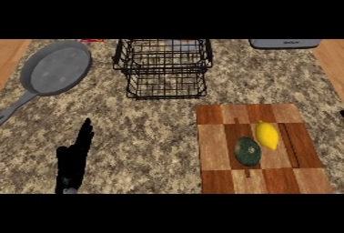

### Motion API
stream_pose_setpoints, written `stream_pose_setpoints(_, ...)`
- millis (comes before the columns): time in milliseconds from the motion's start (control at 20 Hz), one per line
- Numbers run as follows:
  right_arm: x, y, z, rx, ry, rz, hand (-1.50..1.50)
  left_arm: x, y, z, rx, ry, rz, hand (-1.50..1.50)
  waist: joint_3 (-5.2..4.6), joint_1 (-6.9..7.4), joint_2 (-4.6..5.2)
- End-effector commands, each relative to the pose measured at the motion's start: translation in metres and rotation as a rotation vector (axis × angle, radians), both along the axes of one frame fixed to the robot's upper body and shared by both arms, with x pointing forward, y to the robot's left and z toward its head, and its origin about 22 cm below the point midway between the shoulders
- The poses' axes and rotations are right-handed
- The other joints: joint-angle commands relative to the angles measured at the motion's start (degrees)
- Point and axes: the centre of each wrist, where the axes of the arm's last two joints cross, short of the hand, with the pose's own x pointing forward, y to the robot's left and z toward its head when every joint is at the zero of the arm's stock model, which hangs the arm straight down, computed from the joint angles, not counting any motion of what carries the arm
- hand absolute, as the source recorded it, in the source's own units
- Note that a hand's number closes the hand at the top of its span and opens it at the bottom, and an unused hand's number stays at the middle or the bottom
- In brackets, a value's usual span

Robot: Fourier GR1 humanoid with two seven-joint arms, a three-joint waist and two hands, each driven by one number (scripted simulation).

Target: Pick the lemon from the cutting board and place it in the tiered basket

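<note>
Lemon [267, 134] lies on the cutting board [215, 136] (beside a dark green fruit [247, 152]); left hand [73, 159] rests, fingers straight.

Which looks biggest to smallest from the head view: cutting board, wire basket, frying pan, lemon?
1. Cutting board
2. Tiered basket
3. Frying pan, close to the basket with its handle counted, so that order is unsure
4. Lemon, clearly smallest

The board lies nearer the camera, which may enlarge it.
</note>
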Motion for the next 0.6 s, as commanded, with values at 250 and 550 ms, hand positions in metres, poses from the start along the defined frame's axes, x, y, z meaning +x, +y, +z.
stream_pose_setpoints(250,-0.044,0.023,0.015,-0.225,0.555,0.17,-1.5,-0.005,-0.005,-0.005,0.007,0.01,-0.011,0.0,-0.32,0.99,0.1)
stream_pose_setpoints(550,-0.045,0.05,0.062,-0.487,0.802,0.127,-1.5,0.006,-0.014,-0.004,0.012,-0.003,-0.009,0.0,-0.35,1.33,0.28)
